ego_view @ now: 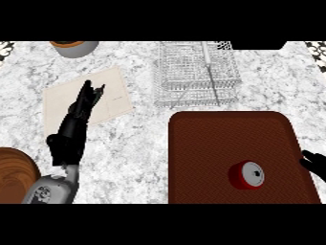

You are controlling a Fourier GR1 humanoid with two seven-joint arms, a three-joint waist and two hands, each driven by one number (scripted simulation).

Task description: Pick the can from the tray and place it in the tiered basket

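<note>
A red can [246, 174] with a silver top stands on the dark red-brown tray [222, 139], toward its lower right part. The wire tiered basket [196, 72] sits behind the tray, at the counter's far middle. My right hand [323, 167] shows only in part at the right edge, just past the tray's right rim and a short way from the can, not touching it. My left hand [84, 103] is raised over the left side of the counter with fingers straight and pointing away, holding nothing.
A beige sheet [109, 103] lies flat on the counter under my left hand. A grey pot [74, 48] stands at the far left edge. A round wooden board [3, 174] fills the lower left corner. Patterned tiles edge both far corners.
</note>
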